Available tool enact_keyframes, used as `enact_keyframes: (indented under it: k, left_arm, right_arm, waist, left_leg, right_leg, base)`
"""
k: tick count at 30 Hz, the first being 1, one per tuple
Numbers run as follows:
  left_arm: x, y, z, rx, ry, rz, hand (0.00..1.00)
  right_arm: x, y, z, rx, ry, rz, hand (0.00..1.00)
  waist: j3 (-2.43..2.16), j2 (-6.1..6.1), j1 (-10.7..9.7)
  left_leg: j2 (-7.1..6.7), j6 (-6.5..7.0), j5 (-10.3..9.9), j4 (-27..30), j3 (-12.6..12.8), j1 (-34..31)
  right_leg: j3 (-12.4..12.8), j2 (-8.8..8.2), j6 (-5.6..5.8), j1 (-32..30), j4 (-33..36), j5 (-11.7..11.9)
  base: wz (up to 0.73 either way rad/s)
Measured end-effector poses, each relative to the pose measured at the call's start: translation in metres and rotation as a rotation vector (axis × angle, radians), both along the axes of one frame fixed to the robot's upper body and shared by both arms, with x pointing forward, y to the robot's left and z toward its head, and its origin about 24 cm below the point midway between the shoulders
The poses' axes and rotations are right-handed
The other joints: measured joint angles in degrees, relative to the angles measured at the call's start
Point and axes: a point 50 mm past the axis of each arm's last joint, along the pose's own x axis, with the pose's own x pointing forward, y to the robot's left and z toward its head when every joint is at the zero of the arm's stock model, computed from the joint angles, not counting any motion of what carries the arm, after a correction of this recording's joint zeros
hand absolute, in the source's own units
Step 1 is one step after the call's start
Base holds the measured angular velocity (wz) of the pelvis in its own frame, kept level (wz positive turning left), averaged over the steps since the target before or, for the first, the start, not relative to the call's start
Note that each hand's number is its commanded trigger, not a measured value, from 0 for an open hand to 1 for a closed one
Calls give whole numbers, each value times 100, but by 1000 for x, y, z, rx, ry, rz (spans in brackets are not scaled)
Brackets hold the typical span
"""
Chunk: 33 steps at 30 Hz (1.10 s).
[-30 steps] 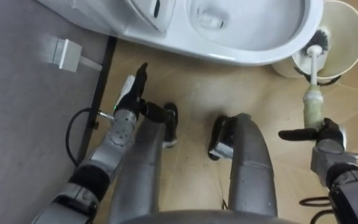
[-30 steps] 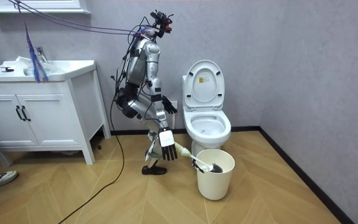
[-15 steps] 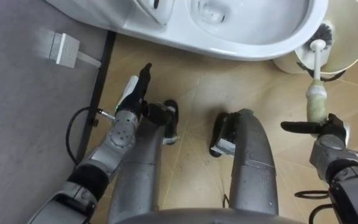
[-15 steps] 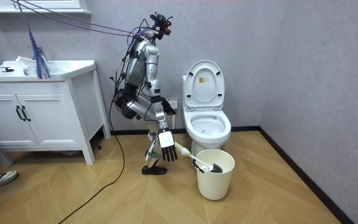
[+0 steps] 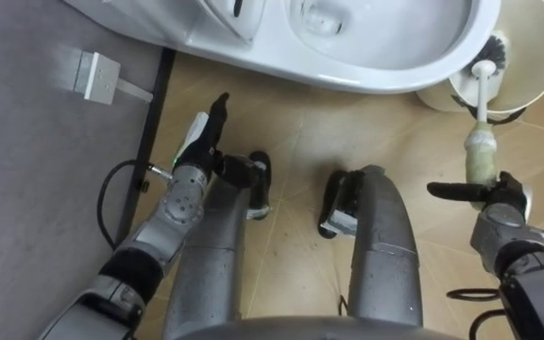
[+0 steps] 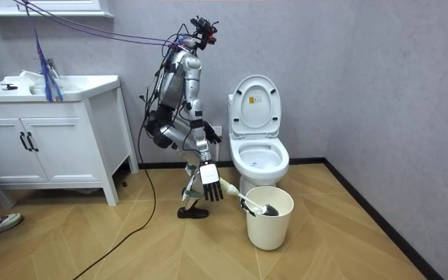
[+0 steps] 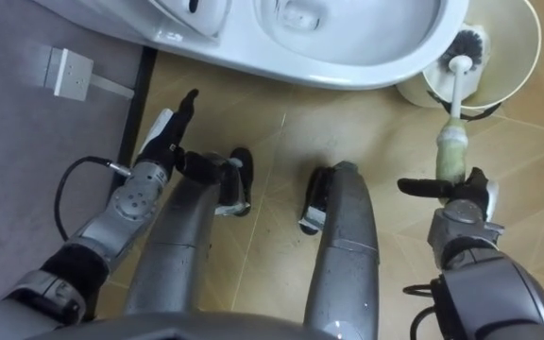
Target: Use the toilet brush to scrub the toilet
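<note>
The robot is standing just beside the open toilet point(image 6: 259, 159), with a cream bucket point(image 6: 269, 224) sitting on the floor near its right side. Its right hand point(image 5: 501, 206) is open at the toilet brush point(image 5: 480, 151), fingers straight beside the handle, while the bristle head is resting inside the bucket. The left hand point(image 5: 202, 142) is hanging idle by the leg, fingers straight. The step in hand appears to be taking hold of the brush. Next it needs lifting clear of the bucket's rim and swinging over the toilet.
</note>
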Motion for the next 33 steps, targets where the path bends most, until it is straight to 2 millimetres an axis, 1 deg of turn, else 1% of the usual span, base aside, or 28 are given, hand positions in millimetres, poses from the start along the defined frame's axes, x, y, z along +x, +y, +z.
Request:
enact_keyframes:
  k: [5, 13, 17, 22, 26, 33]
  left_arm:
    - [0, 0, 0, -5, 2, 3, 0]
    - [-6, 1, -5, -8, 21, 9, 0]
    - [-10, 2, -8, -7, 33, 12, 0]
    - [-15, 4, -11, -4, 50, 17, 0]
    - [-14, 4, -11, -2, 48, 18, 0]
    - [-13, 9, -10, 14, 44, 20, 0]
  right_arm:
    - [0, -1, 0, 26, -13, -35, 0]
    - [2, -6, 3, 44, -22, 4, 0]
    - [5, -9, 6, 47, -28, 28, 0]
    - [9, -8, 9, 45, -30, 38, 0]
    - [13, -11, 12, 34, -37, 40, 0]
    - [17, -15, 17, -5, -13, 75, 0]
  waist:
    - [-2, -8, 13]
    - [-1, -20, 12]
    - [0, -51, 12]
    - [1, -108, 23]
    - [4, -138, 22]
    - [23, -189, 34]
  left_leg:
    - [13, 2, -1, 11, -1, 17]
    - [23, 8, -9, 12, -4, 112]
    - [24, -1, -14, 12, -16, 122]
    - [69, 4, -23, 12, 27, 148]
    - [80, -8, -30, 11, 35, 166]
    - [80, -25, -40, 6, 13, 163]
  right_leg:
    - [-5, 9, 0, 24, -1, 0]
    - [-18, 5, 2, 132, -12, -7]
    - [-34, 4, 1, 149, -13, -7]
    - [-19, 22, 0, 157, -17, -7]
    - [-21, 21, -12, 173, -17, -14]
    - [-41, 33, -33, 178, -20, -26]
  base:
    - [0]
    - [0]
    - [0]
    - [-3]
    - [0]
    - [0]
